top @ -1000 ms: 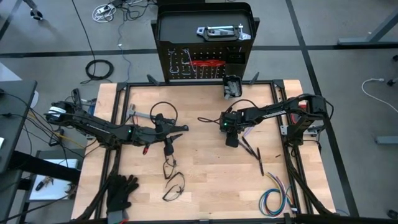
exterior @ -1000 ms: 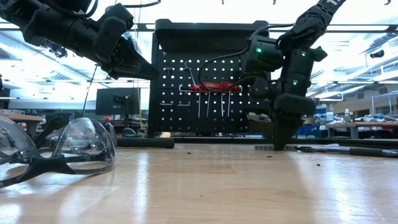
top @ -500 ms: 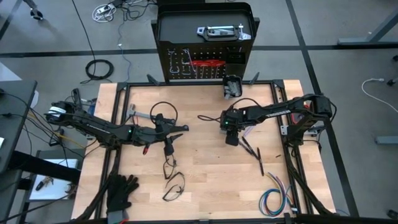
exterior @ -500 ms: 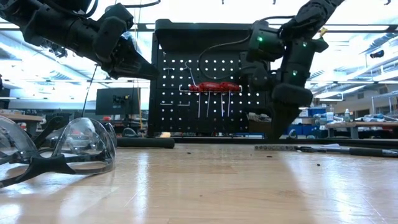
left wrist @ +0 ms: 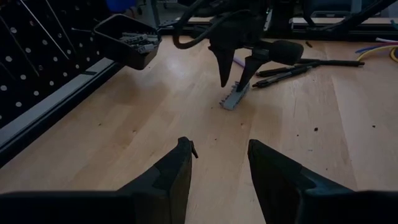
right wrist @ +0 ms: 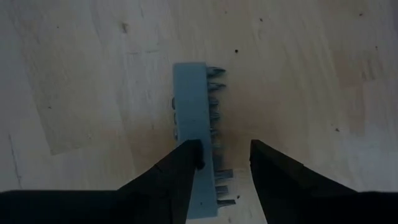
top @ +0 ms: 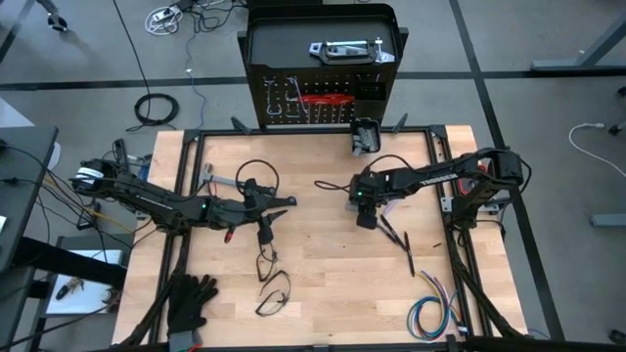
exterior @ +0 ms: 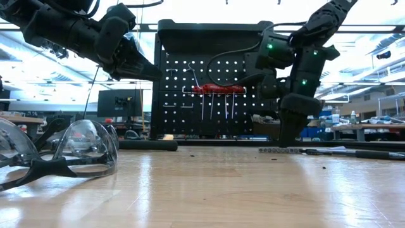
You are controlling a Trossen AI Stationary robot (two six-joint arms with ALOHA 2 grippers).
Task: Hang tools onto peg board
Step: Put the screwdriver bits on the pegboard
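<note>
The black peg board (top: pixel 323 108) stands at the table's far edge, with red-handled tools (exterior: pixel 218 88) hanging on its hooks and a small black bin (left wrist: pixel 127 40) at its right foot. A grey bit holder (right wrist: pixel 193 106) lies flat on the table right of centre. My right gripper (right wrist: pixel 224 149) points down just above the bit holder (left wrist: pixel 231 101), open, with one finger over the holder's long edge. My left gripper (left wrist: pixel 217 152) hangs open above the table left of centre, pointing toward the right arm, with nothing between its fingers. My right gripper comes at the grey bit holder from above, pointing steeply down. One fingertip (right wrist: pixel 189 155) stands over the holder's near end (right wrist: pixel 202 186); whether it touches I cannot tell. The holder lies flat on the table.
Long black tools (top: pixel 396 238) lie right of the right gripper. Safety glasses (exterior: pixel 63 155) and black cords (top: pixel 269 284) lie near the left arm. Black gloves (top: pixel 191 301) sit at the near left, a coloured wire bundle (top: pixel 430 313) at the near right. A silver tool (top: pixel 344 49) rests on the board's top.
</note>
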